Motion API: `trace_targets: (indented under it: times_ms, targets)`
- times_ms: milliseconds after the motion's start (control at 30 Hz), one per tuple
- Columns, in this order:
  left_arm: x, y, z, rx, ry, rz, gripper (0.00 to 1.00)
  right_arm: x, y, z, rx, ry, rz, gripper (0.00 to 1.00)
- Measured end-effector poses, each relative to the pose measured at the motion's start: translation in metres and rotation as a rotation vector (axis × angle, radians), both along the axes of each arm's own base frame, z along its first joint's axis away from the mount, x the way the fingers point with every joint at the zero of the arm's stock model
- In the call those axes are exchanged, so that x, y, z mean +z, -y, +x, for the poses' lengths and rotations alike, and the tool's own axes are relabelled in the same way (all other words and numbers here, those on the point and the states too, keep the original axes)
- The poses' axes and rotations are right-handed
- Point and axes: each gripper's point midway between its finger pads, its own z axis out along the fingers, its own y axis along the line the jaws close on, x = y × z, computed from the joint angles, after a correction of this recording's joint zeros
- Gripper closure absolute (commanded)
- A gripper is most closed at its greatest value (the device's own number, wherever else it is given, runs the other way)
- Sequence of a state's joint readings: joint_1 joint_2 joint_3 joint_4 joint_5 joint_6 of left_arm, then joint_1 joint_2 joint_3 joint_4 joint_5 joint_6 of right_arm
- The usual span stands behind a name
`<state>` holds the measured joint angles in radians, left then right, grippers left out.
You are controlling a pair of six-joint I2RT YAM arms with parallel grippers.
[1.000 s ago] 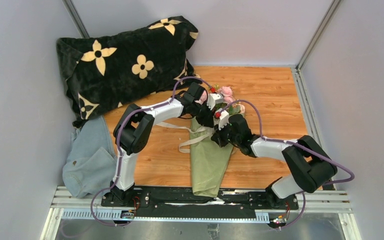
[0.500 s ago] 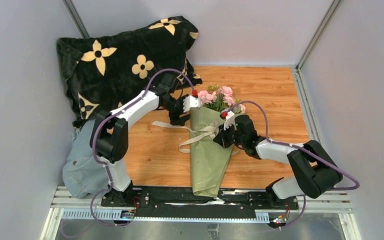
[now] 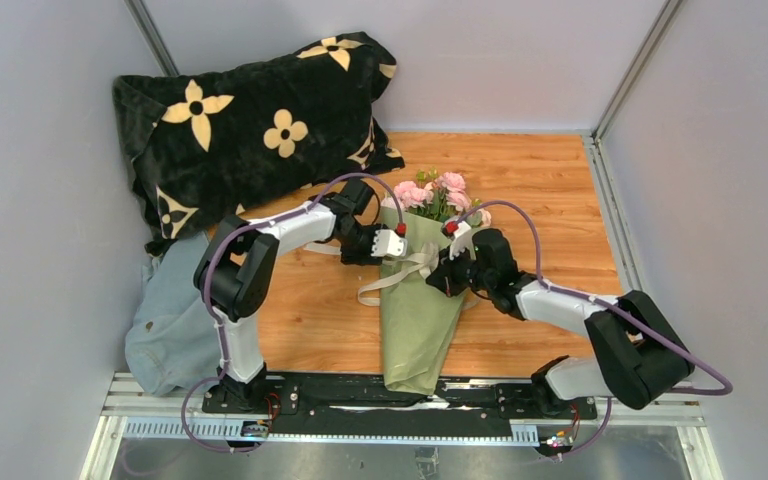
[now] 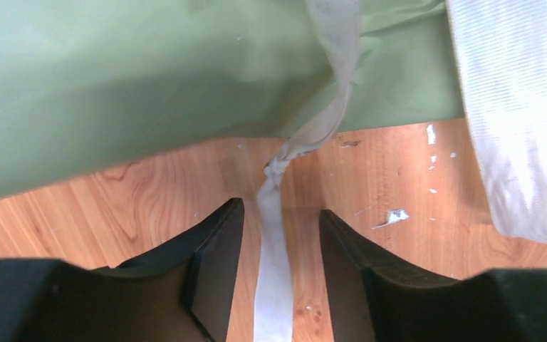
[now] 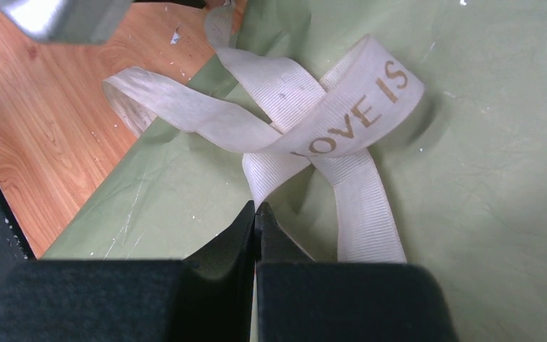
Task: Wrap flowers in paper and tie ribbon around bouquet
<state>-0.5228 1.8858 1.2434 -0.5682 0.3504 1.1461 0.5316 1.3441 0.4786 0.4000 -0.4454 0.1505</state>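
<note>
Tail of the ribbon lay lengthwise on the table between the parted, empty fingers of the left claw, running ahead to the bouquet just beyond. Right claw was pinched shut, apparently on another strand at the crossing.

The top view looks down from above and behind the arm bases toward the far wall, taking in the whole wooden worktop. The left wrist view sits low and close, peering between the left pincer fingers at the paper edge. The right wrist view hovers close over the paper, the right pincer at its bottom edge. All three share the ribbon crossing the paper.
</note>
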Motion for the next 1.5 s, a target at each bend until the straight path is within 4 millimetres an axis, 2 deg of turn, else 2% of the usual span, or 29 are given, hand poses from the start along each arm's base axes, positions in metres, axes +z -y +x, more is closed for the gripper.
trace_targets:
  times_ms: [67,100,200,300,400,433,533,600,733,867,933,1000,1033,1200,1333,1500]
  targets:
    - [-0.002,0.001,-0.003,-0.016,0.005,0.027,0.94,0.001,0.000,-0.002,-0.001,-0.009,0.002,1.00]
    - [-0.003,0.002,-0.004,-0.023,0.013,0.039,1.00,0.001,0.000,-0.004,0.002,-0.023,0.002,1.00]
    - [-0.005,0.003,-0.002,-0.007,0.014,0.054,1.00,0.004,-0.001,-0.010,0.025,-0.063,0.016,1.00]
    - [-0.004,-0.001,0.005,0.056,0.022,0.047,1.00,0.018,-0.005,-0.023,0.091,-0.133,0.059,1.00]
    - [-0.001,-0.011,0.022,0.158,0.049,0.038,1.00,0.051,-0.014,-0.046,0.214,-0.199,0.140,1.00]
    - [-0.001,-0.012,0.025,0.174,0.056,0.037,1.00,0.055,-0.015,-0.049,0.225,-0.205,0.150,1.00]
    - [0.002,-0.020,0.039,0.243,0.097,0.042,1.00,0.083,-0.008,-0.067,0.264,-0.268,0.240,1.00]
    - [0.001,-0.025,0.044,0.278,0.117,0.049,1.00,0.099,0.010,-0.065,0.210,-0.305,0.312,1.00]
    - [-0.004,-0.041,0.047,0.328,0.151,0.074,1.00,0.118,0.065,-0.046,-0.026,-0.318,0.456,1.00]
    - [-0.005,-0.072,0.046,0.395,0.184,0.098,1.00,0.134,0.124,-0.023,-0.281,-0.268,0.564,1.00]
    - [-0.005,-0.097,0.041,0.446,0.192,0.120,1.00,0.137,0.158,-0.014,-0.419,-0.247,0.617,1.00]
    - [-0.006,-0.112,0.038,0.477,0.198,0.129,1.00,0.134,0.176,-0.010,-0.504,-0.247,0.645,1.00]
    - [-0.006,-0.123,0.032,0.498,0.196,0.138,1.00,0.128,0.191,-0.008,-0.572,-0.252,0.668,1.00]
    - [-0.008,-0.169,0.010,0.580,0.195,0.169,1.00,0.100,0.233,-0.009,-0.812,-0.297,0.784,1.00]
    - [-0.008,-0.209,0.008,0.665,0.213,0.205,1.00,0.089,0.265,-0.008,-0.987,-0.288,0.833,1.00]
    - [-0.007,-0.251,0.010,0.765,0.218,0.231,1.00,0.082,0.290,-0.004,-1.132,-0.252,0.836,1.00]
